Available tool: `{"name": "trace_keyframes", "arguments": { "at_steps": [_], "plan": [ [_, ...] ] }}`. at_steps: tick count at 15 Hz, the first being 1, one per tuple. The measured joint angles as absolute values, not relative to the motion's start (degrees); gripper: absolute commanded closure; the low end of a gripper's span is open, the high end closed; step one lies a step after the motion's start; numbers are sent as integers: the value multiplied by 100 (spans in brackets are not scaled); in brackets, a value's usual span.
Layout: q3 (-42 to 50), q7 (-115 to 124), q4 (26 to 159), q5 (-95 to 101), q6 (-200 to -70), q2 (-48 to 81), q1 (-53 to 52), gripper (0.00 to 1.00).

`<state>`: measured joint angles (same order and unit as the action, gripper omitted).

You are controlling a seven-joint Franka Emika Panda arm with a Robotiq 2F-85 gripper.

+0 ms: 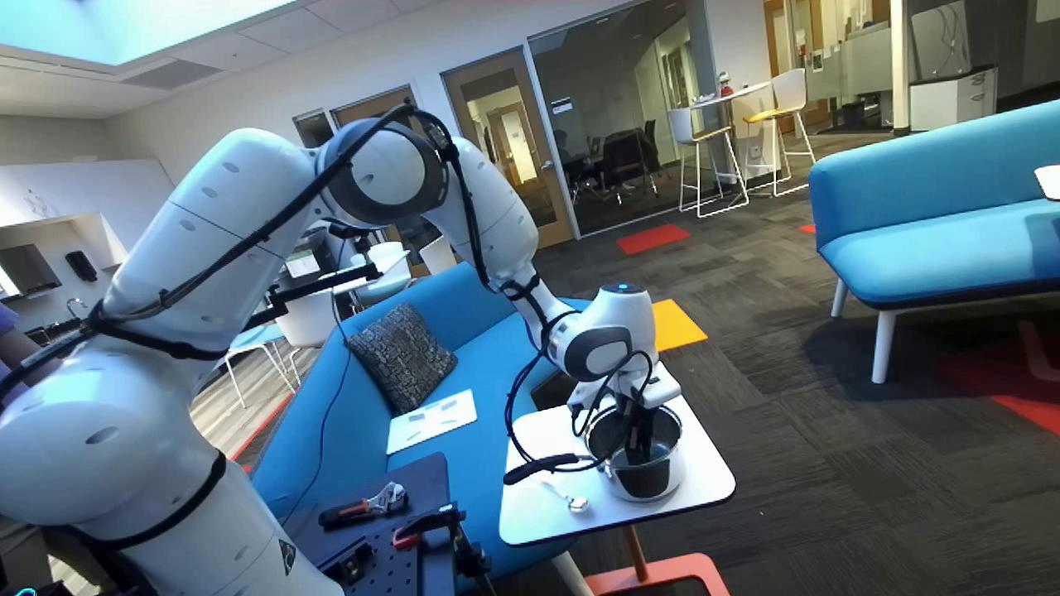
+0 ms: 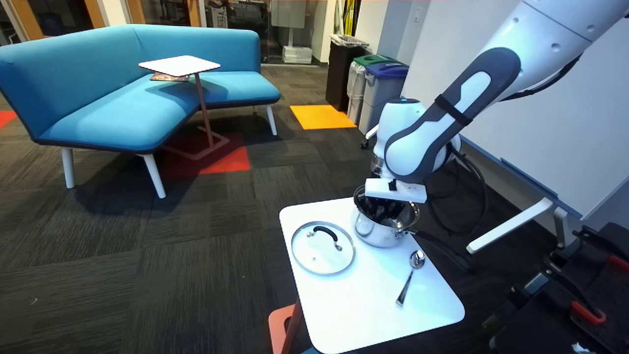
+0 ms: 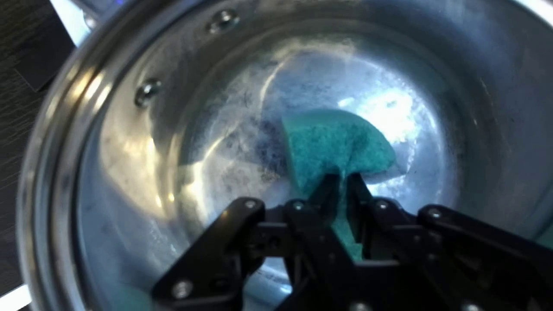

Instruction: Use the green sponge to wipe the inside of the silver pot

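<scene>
White tbl (image 2: 366, 305) bears silver pot (image 2: 377, 234), pincer (image 3: 343, 179) inside w/ green sponge (image 3: 330, 144) pinched btwn its tips, bulging past 'em.

The wrist view holds one silver pot (image 3: 129, 142), two rivets (image 3: 222, 20) inside it at upper left, one green sponge (image 3: 332, 144) and one gripper (image 3: 343, 183). In an exterior view are two white tabletops (image 2: 363, 305); in its lower half, one lid (image 2: 323, 253) and one spoon (image 2: 411, 276); in its upper half, three bins (image 2: 382, 93).
</scene>
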<state>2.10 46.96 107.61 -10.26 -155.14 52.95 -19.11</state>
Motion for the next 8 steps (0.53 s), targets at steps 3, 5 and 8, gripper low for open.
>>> {"name": "trace_keyframes", "arguments": {
  "at_steps": [3,5,8],
  "plan": [
    [284,4847,10761,-1026,-15515,5296,-1913,98],
    [286,4865,10760,-1026,-15515,5296,-1909,98],
    [240,4838,10749,-1026,-15514,5296,-1881,98]
  ]
}}
